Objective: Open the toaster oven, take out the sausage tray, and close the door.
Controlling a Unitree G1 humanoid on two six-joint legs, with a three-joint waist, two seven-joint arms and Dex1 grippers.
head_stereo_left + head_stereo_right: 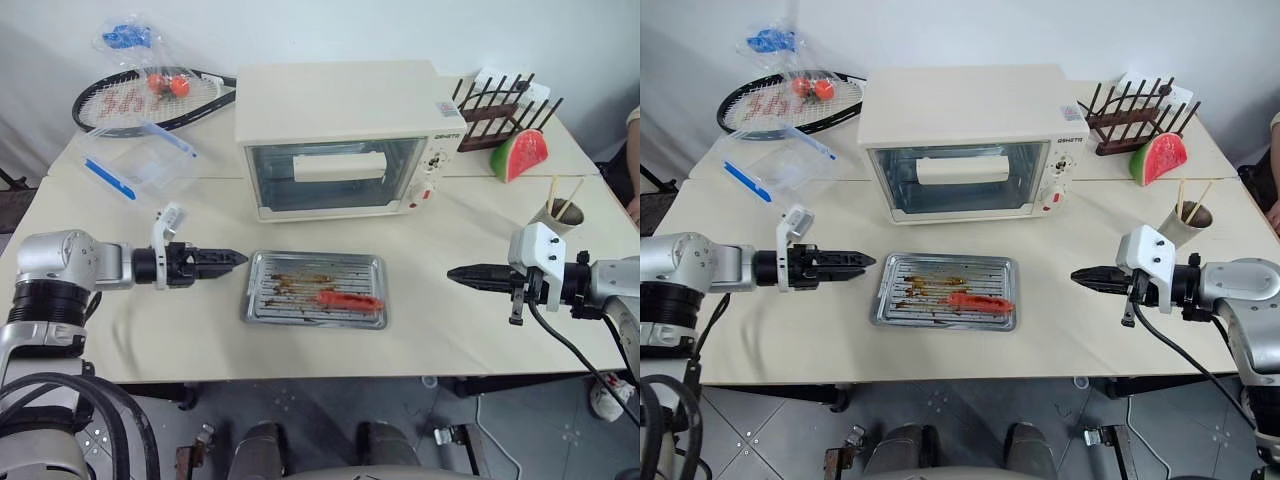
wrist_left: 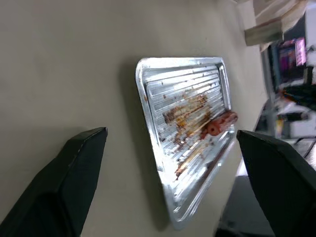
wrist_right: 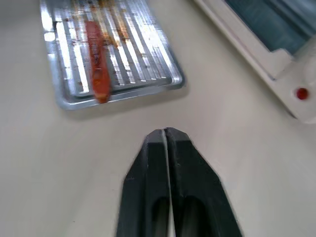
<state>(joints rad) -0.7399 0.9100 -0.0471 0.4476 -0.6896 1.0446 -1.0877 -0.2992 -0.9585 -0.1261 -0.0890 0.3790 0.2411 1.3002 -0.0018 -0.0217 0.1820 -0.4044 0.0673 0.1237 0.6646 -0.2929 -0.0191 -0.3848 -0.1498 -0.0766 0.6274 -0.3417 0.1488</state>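
The cream-white toaster oven [image 1: 340, 105] stands at the back middle of the table. Its glass door [image 1: 335, 178] is closed upright, the bar handle [image 1: 340, 166] across it. In front of it the sausage tray [image 1: 262, 292] lies flat on the table, silver and grease-stained, with one red-orange sausage [image 1: 350, 299] near its front right. My left gripper [image 1: 237, 258] hovers just left of the tray, pointing at it; its fingers [image 2: 74, 173] stand wide apart with nothing between them. My right gripper [image 1: 455, 273] hangs well right of the tray, pointing toward it, its fingers [image 3: 165, 143] pressed together and empty.
A clear plastic box with blue clips [image 1: 140, 160] sits at the back left, a racket [image 1: 150, 100] with tomatoes behind it. At the back right are a wooden rack [image 1: 495, 110], a watermelon slice [image 1: 520, 155] and a cup of chopsticks [image 1: 555, 212]. A person's arm [image 1: 633, 150] shows at the right edge.
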